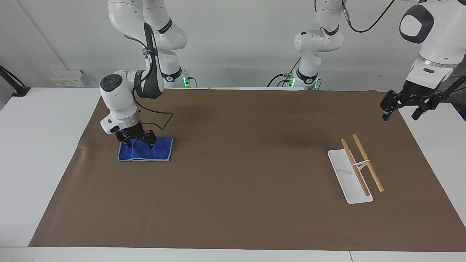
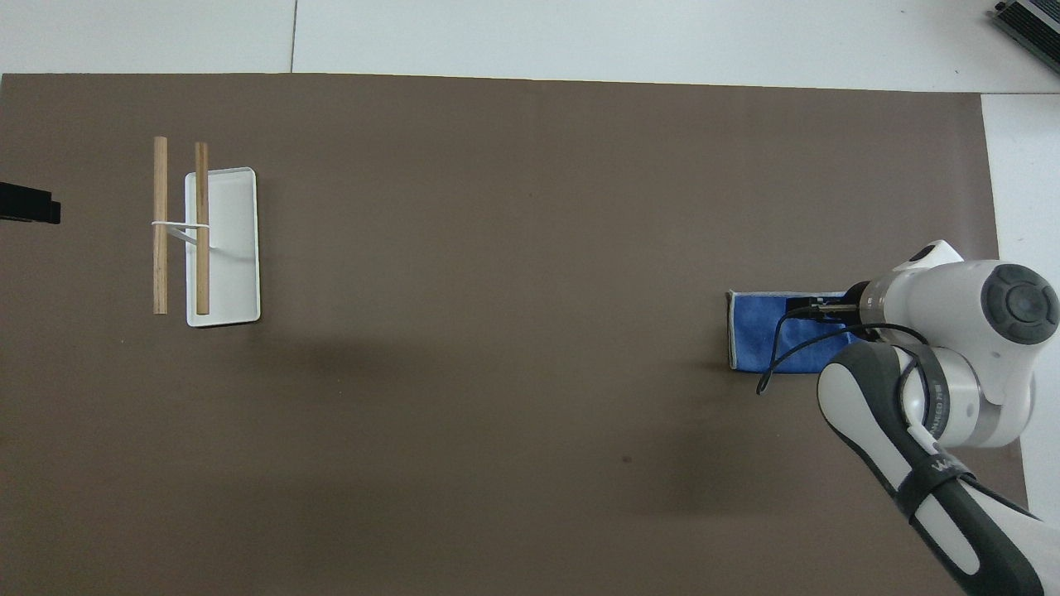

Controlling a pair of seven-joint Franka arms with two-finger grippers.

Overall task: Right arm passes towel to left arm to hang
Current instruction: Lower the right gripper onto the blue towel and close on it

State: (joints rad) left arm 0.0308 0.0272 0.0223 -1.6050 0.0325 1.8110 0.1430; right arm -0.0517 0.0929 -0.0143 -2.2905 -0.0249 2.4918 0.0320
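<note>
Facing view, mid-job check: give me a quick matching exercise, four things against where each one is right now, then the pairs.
Things:
1. right gripper
2. left gripper
3. towel
4. rack

Places:
A. flat on the brown mat, right arm's end
B. standing on the mat, left arm's end
C. down at the towel, fingers spread
D. raised over the mat's edge, waiting, open

Pairs: 1-C, 2-D, 3-A, 4-B

Overhead, we see the right arm (image 2: 944, 364) covering one end of the towel (image 2: 758, 331) | right gripper (image 2: 816, 310) mostly hidden beneath its own wrist | left gripper (image 2: 29, 213) cut off at the frame edge, only a black sliver showing.
</note>
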